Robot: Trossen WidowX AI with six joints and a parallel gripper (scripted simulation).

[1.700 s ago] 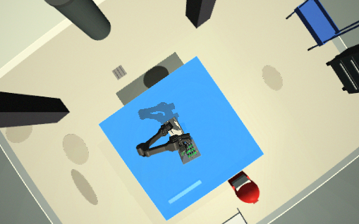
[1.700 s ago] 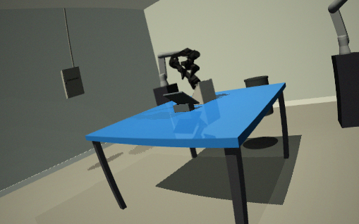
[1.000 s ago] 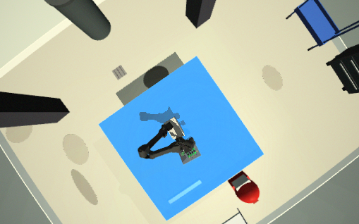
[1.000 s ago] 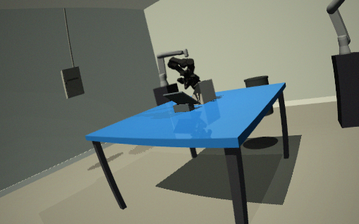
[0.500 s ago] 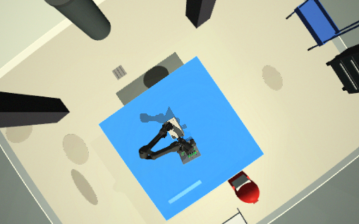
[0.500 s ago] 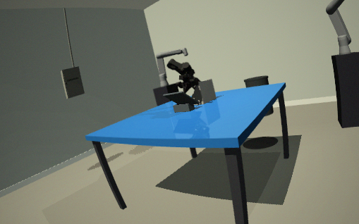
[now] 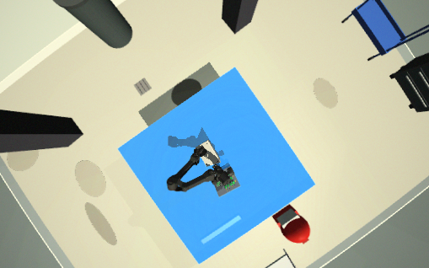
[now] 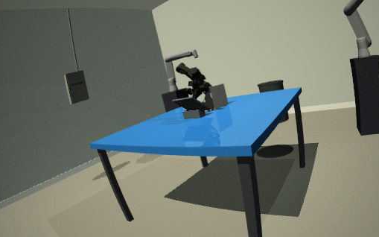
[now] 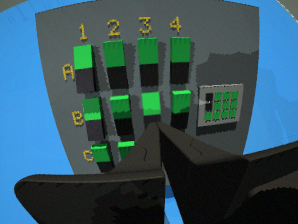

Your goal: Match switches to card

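Above the grey switch panel [image 9: 53, 96] on the blue tabletop [image 9: 20, 129], the pincer [image 9: 160, 137] (clenched on nothing) hovers over row C, beside the small card [image 9: 221, 104].

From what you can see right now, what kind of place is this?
Probably a robot lab or workshop room. One arm works on a blue table, more arms stand on dark pedestals around it, and a blue cart stands by the wall.
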